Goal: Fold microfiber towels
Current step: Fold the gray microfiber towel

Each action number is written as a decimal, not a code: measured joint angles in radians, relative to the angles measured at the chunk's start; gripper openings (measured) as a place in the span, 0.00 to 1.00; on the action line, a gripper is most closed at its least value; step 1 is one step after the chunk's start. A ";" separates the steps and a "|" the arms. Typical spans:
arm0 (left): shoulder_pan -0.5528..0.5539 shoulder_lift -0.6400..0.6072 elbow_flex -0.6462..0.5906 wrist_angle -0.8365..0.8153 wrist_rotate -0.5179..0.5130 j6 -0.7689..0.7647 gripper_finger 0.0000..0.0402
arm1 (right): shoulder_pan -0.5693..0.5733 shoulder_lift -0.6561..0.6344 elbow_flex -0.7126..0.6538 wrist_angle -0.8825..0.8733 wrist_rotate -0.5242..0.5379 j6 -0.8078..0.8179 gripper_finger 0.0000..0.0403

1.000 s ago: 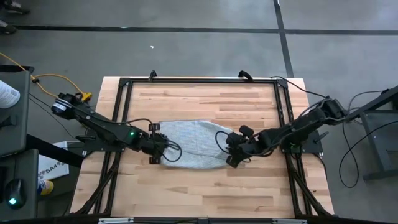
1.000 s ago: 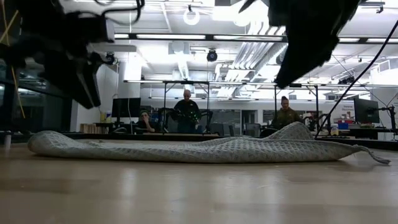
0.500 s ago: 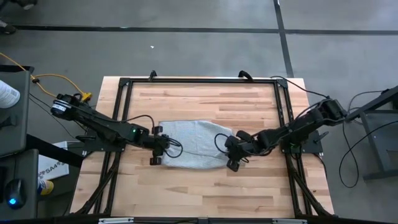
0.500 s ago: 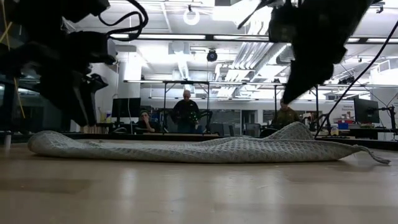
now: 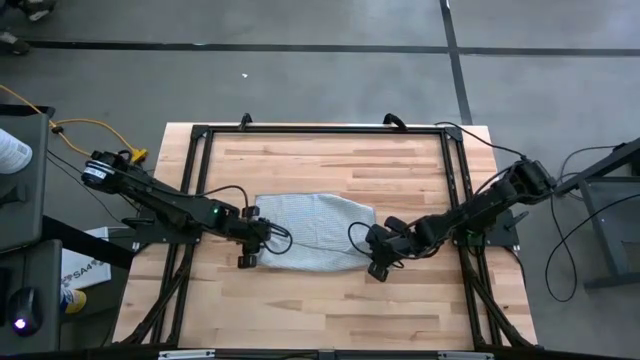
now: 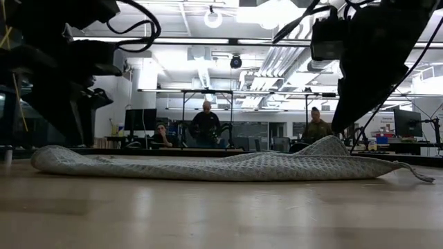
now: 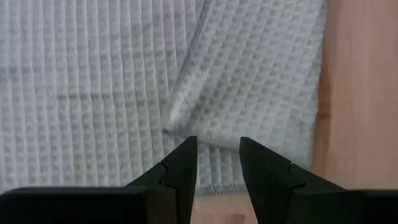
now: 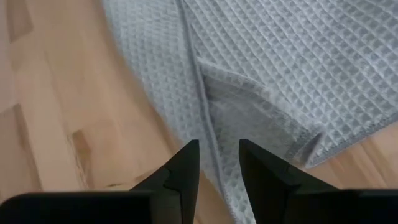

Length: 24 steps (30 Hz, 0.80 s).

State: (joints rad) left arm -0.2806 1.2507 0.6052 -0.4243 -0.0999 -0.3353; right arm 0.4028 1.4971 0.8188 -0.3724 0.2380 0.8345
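one microfiber towel [image 5: 312, 231] lies rumpled mid-counter [image 5: 330, 295]. my left hand [image 5: 252, 246] hovers over its left end, my right hand [image 5: 378, 257] over its right end, both narrowly parted, holding nothing.

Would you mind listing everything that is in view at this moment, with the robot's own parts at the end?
microfiber towel: one, light grey-blue, lying rumpled on the middle of the table.
table: one, light wood, under a black frame.
black frame: one, around the tabletop's edges.
people: three, dark clothes, far back in the room in the low view.
left gripper: one, dark, open, above the towel's left end.
right gripper: one, dark, open, above the towel's right end.
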 joint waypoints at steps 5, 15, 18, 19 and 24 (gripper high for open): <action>0.000 0.000 0.000 -0.032 0.038 -0.114 0.30 | 0.019 0.000 0.000 0.002 0.017 0.010 0.27; 0.000 0.000 0.000 -0.031 0.163 -0.223 0.30 | 0.026 0.000 0.000 0.008 0.022 -0.016 0.27; 0.000 0.000 0.000 -0.032 0.111 -0.222 0.30 | 0.026 0.000 0.000 0.021 0.022 -0.033 0.27; 0.000 0.000 0.000 -0.032 0.100 -0.222 0.30 | 0.026 0.000 0.000 0.027 0.022 -0.041 0.27; 0.000 0.033 0.001 -0.038 0.092 -0.218 0.30 | 0.026 0.000 0.000 0.051 0.022 -0.054 0.27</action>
State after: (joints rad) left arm -0.2806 1.2832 0.6060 -0.4618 -0.0074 -0.5537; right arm 0.4286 1.4971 0.8188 -0.3218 0.2596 0.7807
